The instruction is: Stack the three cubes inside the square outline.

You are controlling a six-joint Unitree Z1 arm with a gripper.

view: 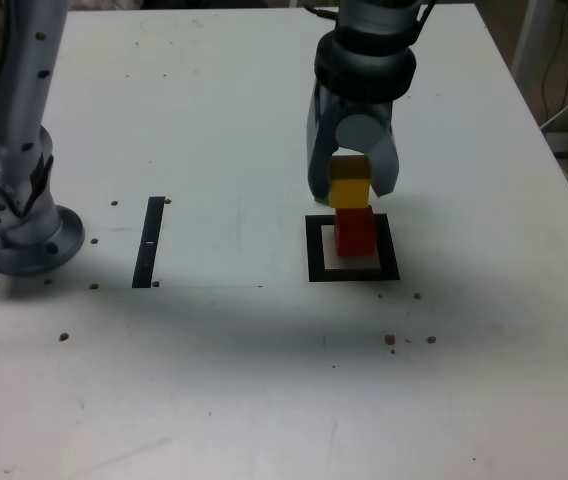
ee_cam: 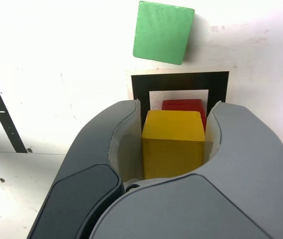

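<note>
We have the claw (view: 352, 190) closed on the yellow cube (view: 350, 189), just right of centre in the exterior frame, directly above the red cube (view: 355, 231) standing in the square outline (view: 353, 270) on the table (view: 264, 380); whether they touch, we cannot tell. The green cube (ee_cam: 162, 32) lies just outside the outline, at the wrist frame's upper middle. We count three cubes, one per colour, and one outline.

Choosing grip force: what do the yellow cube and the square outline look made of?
Yellow cube: probably painted wood or hard plastic; flat matte faces, crisp edges, no visible denting between the jaws. Square outline: likely printed paper or tape; it lies flat, with a matte black band.
</note>
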